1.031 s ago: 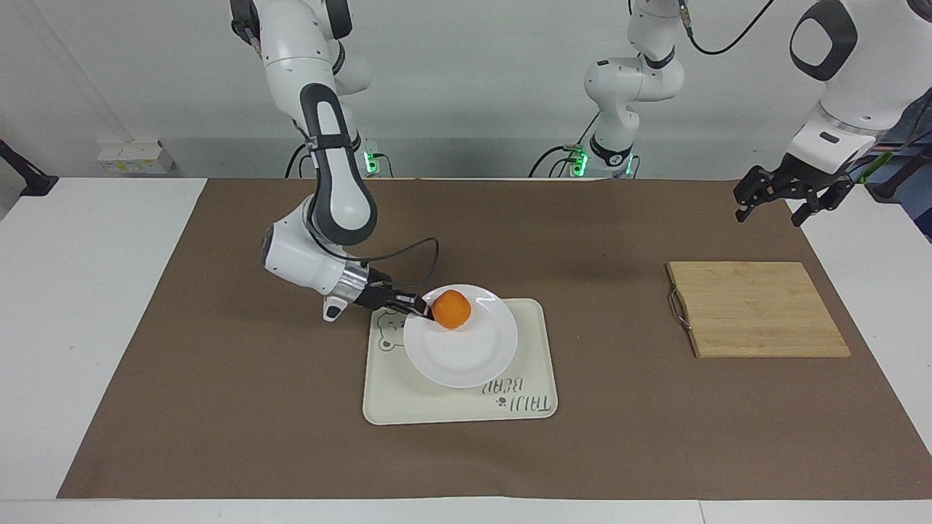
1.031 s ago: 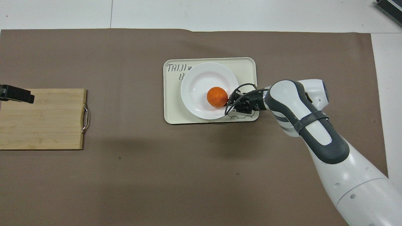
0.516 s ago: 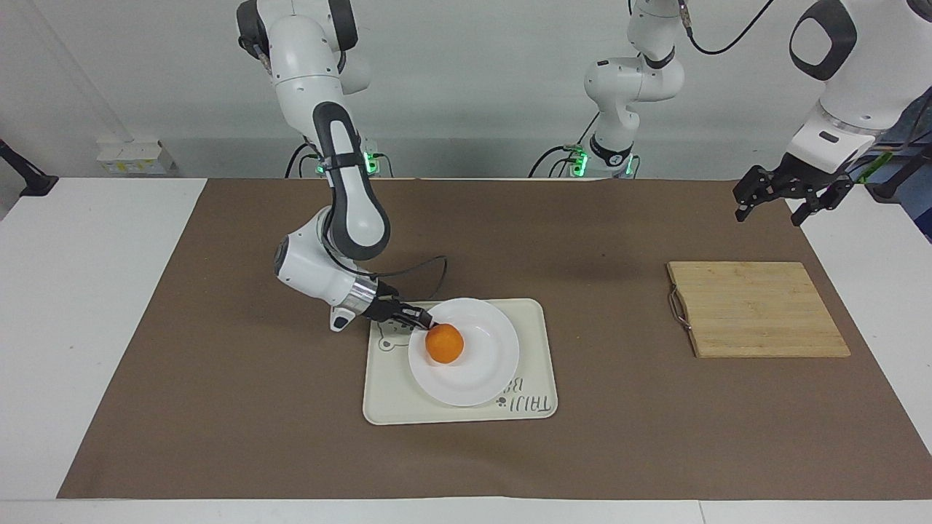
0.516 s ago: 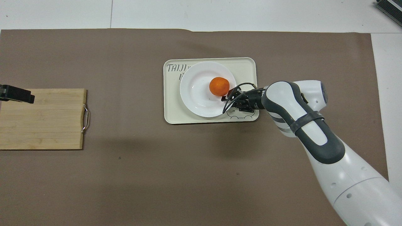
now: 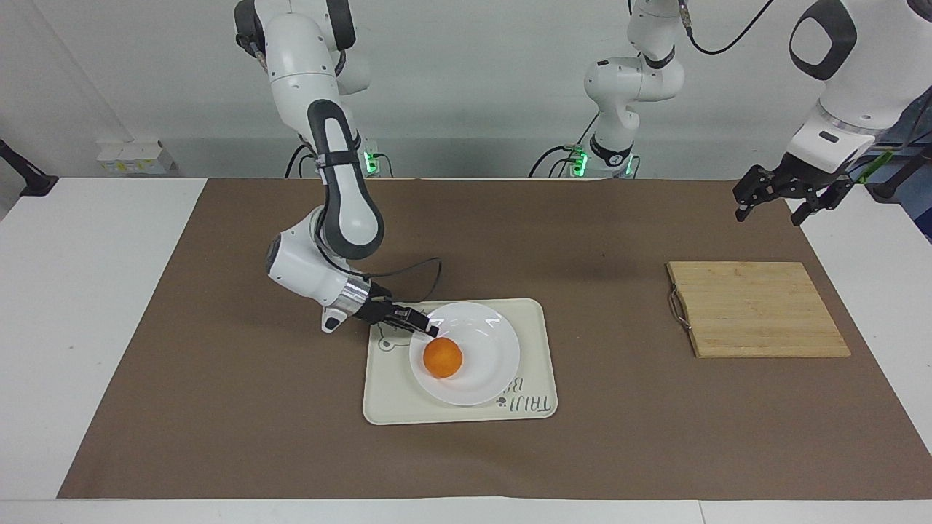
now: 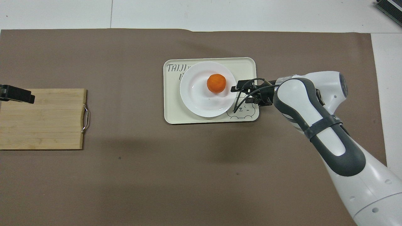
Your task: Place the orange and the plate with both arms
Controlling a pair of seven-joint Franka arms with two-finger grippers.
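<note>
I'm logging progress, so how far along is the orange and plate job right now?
Done: the orange sits on the plate, which rests on the bear tray. In hand: nothing; the right hand is at the plate's rim, apart from the orange. The left hand waits over the mat near the cutting board. Left: seemingly only pulling the right arm away.

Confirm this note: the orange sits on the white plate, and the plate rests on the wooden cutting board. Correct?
Not quite. The orange does sit on the white plate, but the plate rests on the cream bear tray, not the wooden cutting board; the facing view shows it.
</note>
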